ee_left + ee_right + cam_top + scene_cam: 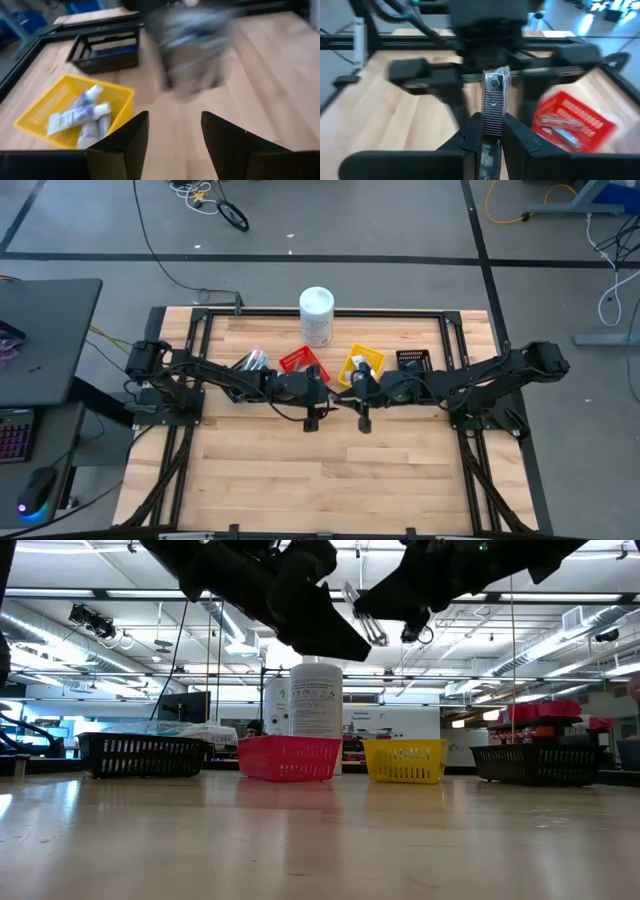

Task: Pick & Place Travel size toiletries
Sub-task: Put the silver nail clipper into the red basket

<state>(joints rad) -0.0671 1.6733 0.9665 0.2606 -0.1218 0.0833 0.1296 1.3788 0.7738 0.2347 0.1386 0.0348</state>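
Note:
Above the table's middle my right gripper (492, 124) is shut on a slim silvery wrapped toiletry (493, 92), which also shows in the low view as a toiletry (366, 624) high over the bins. My left gripper (175, 122) faces it from the table's left, open, with nothing between its fingers. Both grippers meet nose to nose in the high view, left gripper (322, 386) and right gripper (353, 386). The yellow bin (35, 117) holds white-blue tubes (75, 116). The red bin (592, 117) holds silvery packets (560, 130). My right gripper pinches the wrapped toiletry by its ribbed near end (493, 126) between its two fingers. The fingers come about level from the table's right and lie along the item. Its far end (494, 75) sticks out toward my left gripper, and the item is lifted clear of the table.
Along the far side stand a black basket with clear packets (140, 753), the red bin (288, 758), the yellow bin (405, 761) and another black basket (540, 762). A tall white canister (316, 315) stands behind them. The near half of the wooden table (330, 480) lies below the arms.

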